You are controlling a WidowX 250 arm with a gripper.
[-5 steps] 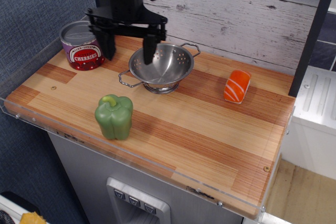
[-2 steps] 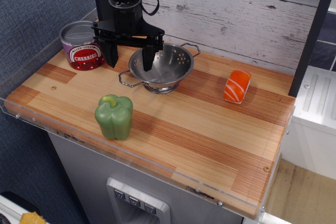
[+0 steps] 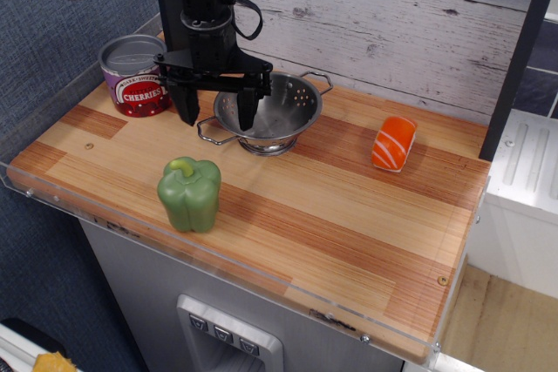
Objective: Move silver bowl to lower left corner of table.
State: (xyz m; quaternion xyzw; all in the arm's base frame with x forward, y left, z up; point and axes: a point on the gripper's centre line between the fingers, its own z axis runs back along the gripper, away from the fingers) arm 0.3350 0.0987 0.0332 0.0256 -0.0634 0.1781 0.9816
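From the only view, I have the fingers [image 3: 218, 109] spread apart and released, straddling the near-left rim of the silver bowl [image 3: 272, 111]: one finger inside the bowl, the other outside it, toward the cherries can [image 3: 133, 75]. The bowl sits at the back of the desk [image 3: 349, 224]. I judge this the grasp step; next I clench on the rim, lift, then carry it past the green pepper [image 3: 189, 194] to the near-left corner.
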